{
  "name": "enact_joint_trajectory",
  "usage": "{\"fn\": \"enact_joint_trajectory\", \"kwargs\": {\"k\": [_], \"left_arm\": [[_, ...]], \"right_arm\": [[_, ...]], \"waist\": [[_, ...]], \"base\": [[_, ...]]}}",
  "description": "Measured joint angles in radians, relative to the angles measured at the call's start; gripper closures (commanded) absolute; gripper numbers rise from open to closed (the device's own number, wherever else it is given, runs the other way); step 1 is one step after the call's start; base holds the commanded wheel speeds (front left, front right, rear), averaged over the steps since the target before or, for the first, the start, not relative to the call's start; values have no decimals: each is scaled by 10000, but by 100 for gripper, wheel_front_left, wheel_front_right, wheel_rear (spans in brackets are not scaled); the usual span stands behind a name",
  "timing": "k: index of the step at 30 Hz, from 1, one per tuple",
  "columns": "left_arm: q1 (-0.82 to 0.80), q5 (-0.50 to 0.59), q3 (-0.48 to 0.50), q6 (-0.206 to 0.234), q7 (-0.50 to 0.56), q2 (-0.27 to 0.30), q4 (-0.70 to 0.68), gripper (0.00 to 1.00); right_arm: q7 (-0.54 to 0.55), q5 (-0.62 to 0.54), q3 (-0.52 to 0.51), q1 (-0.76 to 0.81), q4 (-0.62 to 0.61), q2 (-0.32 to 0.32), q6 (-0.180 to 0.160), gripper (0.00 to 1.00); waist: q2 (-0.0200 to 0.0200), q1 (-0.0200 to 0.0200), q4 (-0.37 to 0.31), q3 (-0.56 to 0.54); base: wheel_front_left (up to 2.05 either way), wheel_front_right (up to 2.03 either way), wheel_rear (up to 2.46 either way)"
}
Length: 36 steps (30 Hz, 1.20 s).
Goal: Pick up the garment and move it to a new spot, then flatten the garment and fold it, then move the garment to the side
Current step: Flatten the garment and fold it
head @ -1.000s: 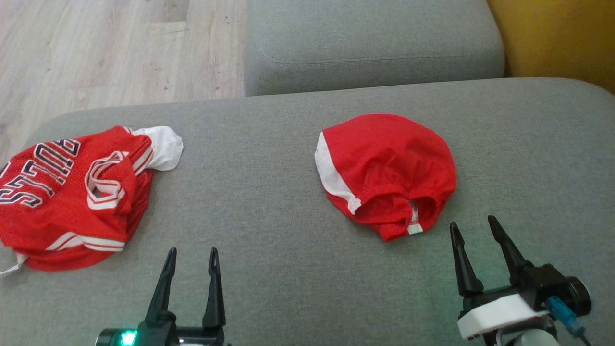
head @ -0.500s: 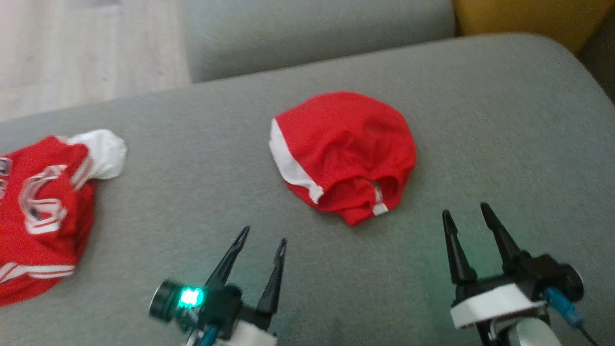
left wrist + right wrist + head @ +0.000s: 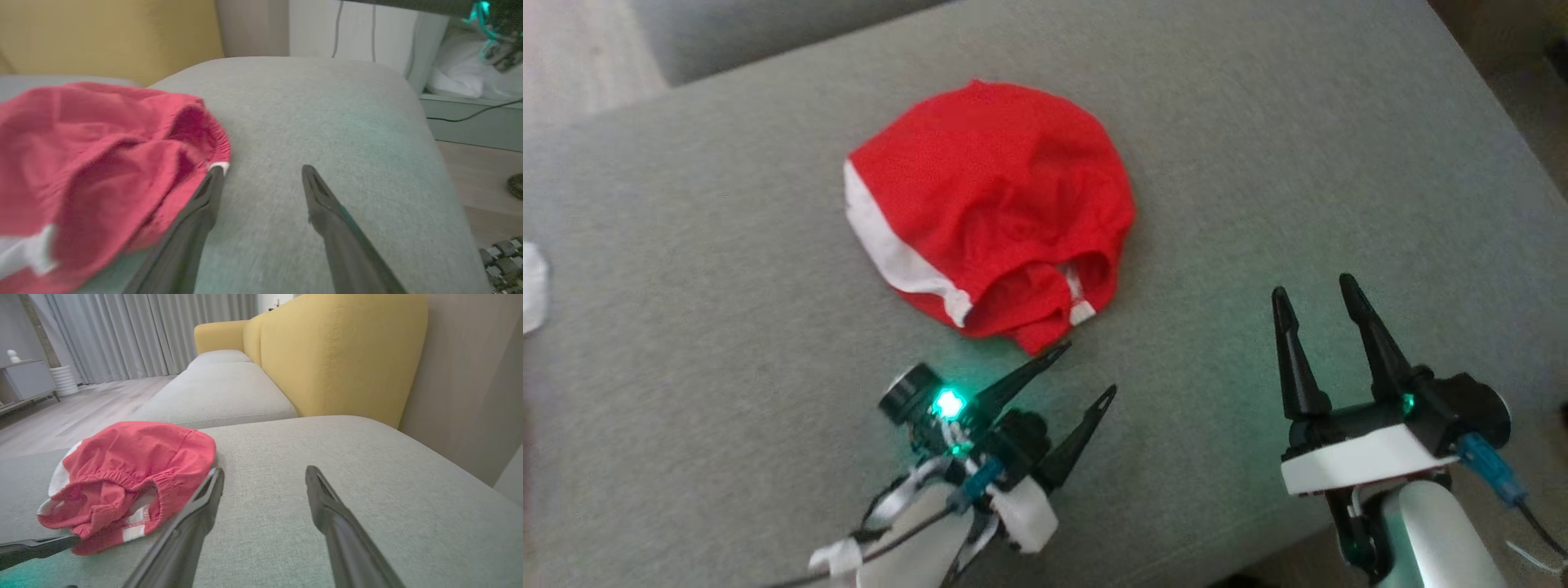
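Observation:
The garment, crumpled red mesh shorts with a white side stripe, lies bunched on the grey sofa cushion. My left gripper is open and angled up to the right, just in front of the garment's near edge. In the left wrist view the garment fills the left side, and one finger of the left gripper reaches its elastic waistband. My right gripper stands open over bare cushion to the garment's right, nothing between its fingers. The right wrist view shows the garment to the left of the right gripper.
A white scrap of another garment pokes in at the left edge. A second grey cushion and the yellow sofa back lie beyond. The cushion's right edge drops to the wooden floor.
The head camera has swung right and down, so the red jersey has left the picture. My left gripper has moved right and forward to the garment's near edge. The right gripper has hardly moved.

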Motion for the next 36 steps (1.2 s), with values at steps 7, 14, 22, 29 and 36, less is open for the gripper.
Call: {"fn": "enact_joint_trajectory", "kwargs": {"k": [7,14,22,29,36], "left_arm": [[-1437,-159,-629,631,67,-19,953,0],[-2176,-431,-715,1509,259,-105,1818,0],[-3120,-1266,-1463,1256,932,-376,2414,100],[-3419,-1806,-1712,1026,761,-372,2445,100],[-4210,-2955,-1718,412,491,-59,1503,100]], "right_arm": [[0,198,159,-291,-35,0,0,0],[0,263,190,-429,-65,0,0,0],[0,412,236,-588,0,2,0,0],[0,654,253,-592,59,2,0,0],[0,686,280,-590,81,2,0,0]], "waist": [[0,0,-620,702],[0,-3,-819,1086],[0,-3,-349,1529],[0,-3,-285,1679],[0,0,-358,1368]], "base": [[0,0,0],[0,0,0],[0,0,0],[0,0,0],[0,0,0]]}}
